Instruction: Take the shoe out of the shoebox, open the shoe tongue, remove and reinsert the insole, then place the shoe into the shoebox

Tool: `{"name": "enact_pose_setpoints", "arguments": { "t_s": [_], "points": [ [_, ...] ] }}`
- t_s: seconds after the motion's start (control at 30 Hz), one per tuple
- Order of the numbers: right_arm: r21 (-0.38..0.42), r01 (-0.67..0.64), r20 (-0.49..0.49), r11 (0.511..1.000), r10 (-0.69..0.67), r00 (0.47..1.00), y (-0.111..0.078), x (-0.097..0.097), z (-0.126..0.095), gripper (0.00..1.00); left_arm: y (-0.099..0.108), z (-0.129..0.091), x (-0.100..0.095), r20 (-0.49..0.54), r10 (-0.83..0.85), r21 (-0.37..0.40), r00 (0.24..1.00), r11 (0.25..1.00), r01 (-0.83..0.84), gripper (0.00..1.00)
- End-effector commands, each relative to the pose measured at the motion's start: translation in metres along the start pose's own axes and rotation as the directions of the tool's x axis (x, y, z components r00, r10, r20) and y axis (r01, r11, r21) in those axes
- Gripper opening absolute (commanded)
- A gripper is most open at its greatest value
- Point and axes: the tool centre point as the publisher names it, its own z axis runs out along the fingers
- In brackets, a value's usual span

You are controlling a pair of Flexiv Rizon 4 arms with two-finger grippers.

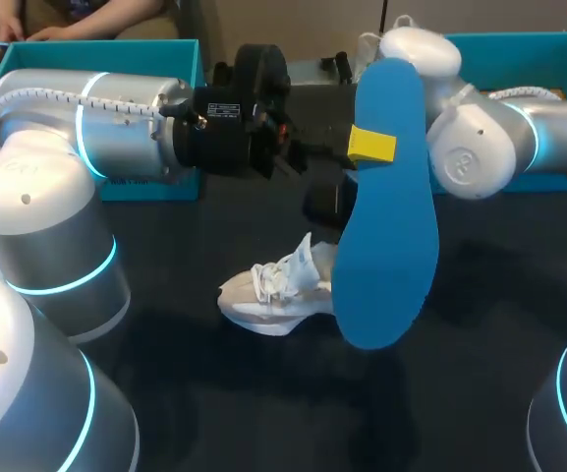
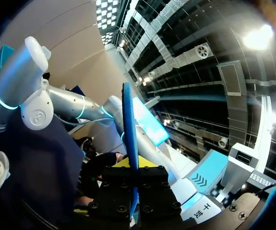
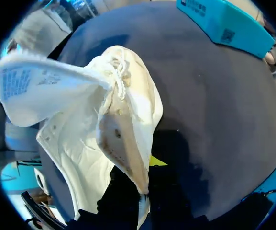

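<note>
**Insole held clear of the shoe, ready for reinsertion**

The left gripper [image 2: 131, 167] is clamped on the blue insole [image 1: 391, 216], which is held nearly flat, high above the table [image 1: 263, 413] and the white shoe [image 1: 268, 295]. The right gripper [image 3: 145, 170] pinches the shoe's collar edge. The tongue [image 3: 37, 81] is folded back and the opening is exposed.

Risks, as judged: the insole is gripped toward one end, so its long free end may flex or swing. At reinsertion it could then meet the shoe's rim instead of the opening. The thin collar hold may also let the shoe twist or slip once the insole pushes in.

Hidden: in the head view the insole covers the shoe's heel and the right gripper. Whether the shoe rests on the table or hangs just above it cannot be told. Two teal boxes [image 1: 155, 182] stand at the far side, and which one is the shoebox is unclear.
</note>
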Motion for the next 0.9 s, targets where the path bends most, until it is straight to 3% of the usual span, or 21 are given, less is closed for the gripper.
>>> {"name": "enact_pose_setpoints", "arguments": {
  "t_s": [0.03,0.23,0.43,0.73,0.9],
  "points": [
    [-0.049,-0.072,-0.005,0.996,0.072,0.997,-0.010,0.008,-0.025,0.00,0.001,0.000,0.000,0.002,0.000,0.000,1.000,1.000,0.000,0.00],
    [-0.174,-0.234,-0.017,0.956,0.235,0.972,-0.013,0.010,-0.040,0.00,0.001,0.000,0.000,0.002,0.000,0.000,1.000,1.000,0.000,0.00],
    [-0.291,-0.392,-0.074,0.873,0.388,0.919,-0.009,0.012,-0.030,0.00,0.001,0.000,0.000,0.002,0.000,0.000,1.000,1.000,0.000,0.00],
    [-0.291,-0.588,-0.128,0.755,0.579,0.805,0.004,0.017,-0.027,0.00,0.001,0.000,0.000,0.002,0.000,0.000,1.000,1.000,0.000,0.00],
    [-0.271,-0.646,-0.168,0.714,0.626,0.762,0.008,0.020,-0.027,0.00,0.001,0.000,0.000,0.002,0.000,0.000,1.000,1.000,0.000,0.00]
  ]
}}
